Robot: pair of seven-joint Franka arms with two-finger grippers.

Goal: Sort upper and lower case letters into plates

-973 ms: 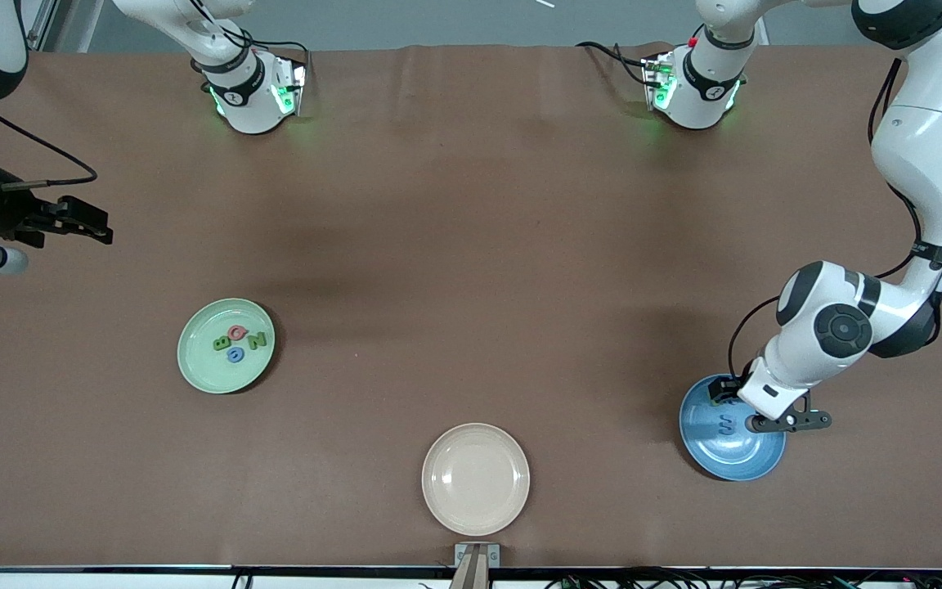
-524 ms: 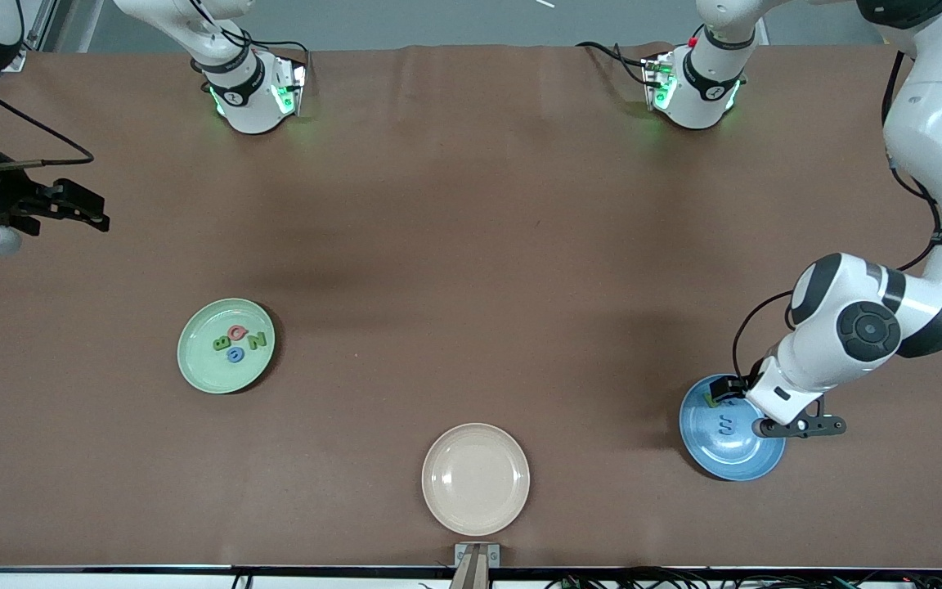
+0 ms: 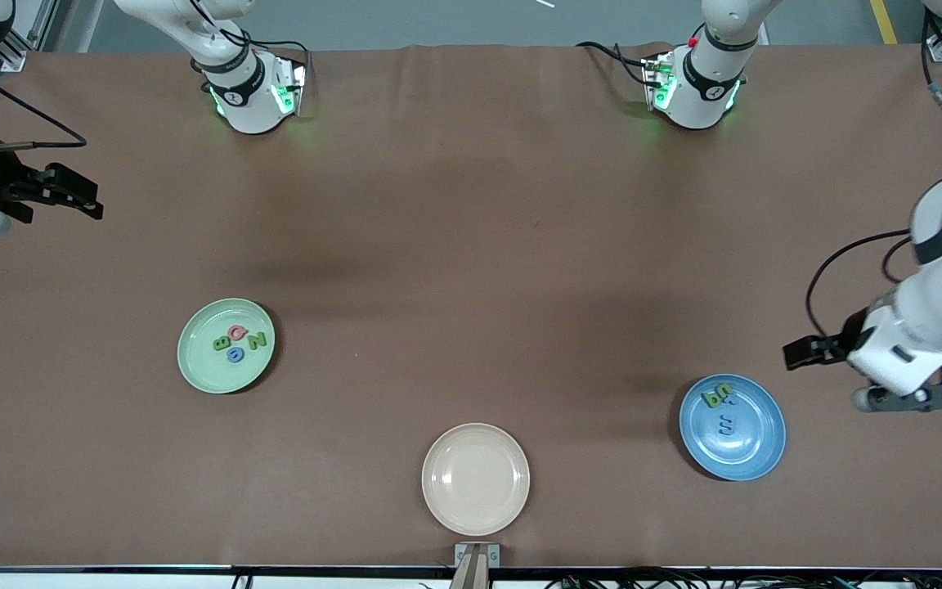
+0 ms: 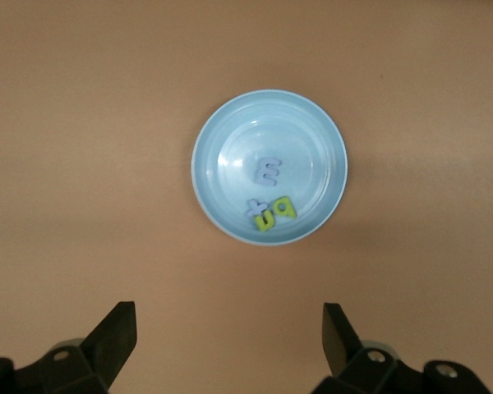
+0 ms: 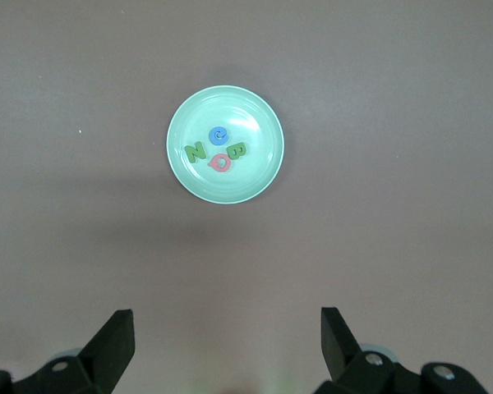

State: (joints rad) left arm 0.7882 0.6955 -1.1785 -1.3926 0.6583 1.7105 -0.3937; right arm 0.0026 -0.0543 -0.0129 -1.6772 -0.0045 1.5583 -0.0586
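Observation:
The pale mint plate (image 3: pixel 199 366) holds green B (image 3: pixel 221 343), pink Q (image 3: pixel 238 332), green N (image 3: pixel 256 340) and blue G (image 3: pixel 235 355). The right wrist view shows this plate (image 5: pixel 255 179) with the same letters. The blue plate (image 3: pixel 759 446) holds green b (image 3: pixel 714 399), green u (image 3: pixel 725 389), blue m (image 3: pixel 726 425) and blue x (image 3: pixel 729 404). It also shows in the left wrist view (image 4: pixel 222 152). My left gripper (image 3: pixel 802 353) (image 4: pixel 228 341) is open and empty, over bare table beside the blue plate. My right gripper (image 3: pixel 82 200) (image 5: pixel 228 341) is open and empty, high over the right arm's end of the table.
An empty cream-beige plate (image 3: pixel 476 478) lies at the table edge nearest the front camera, between the two other plates. The two arm bases (image 3: pixel 254 90) (image 3: pixel 692 86) stand along the table edge farthest from that camera.
My left gripper has risen off the blue plate and moved toward the left arm's end, leaving a green letter in it. My right gripper has drifted toward the bases.

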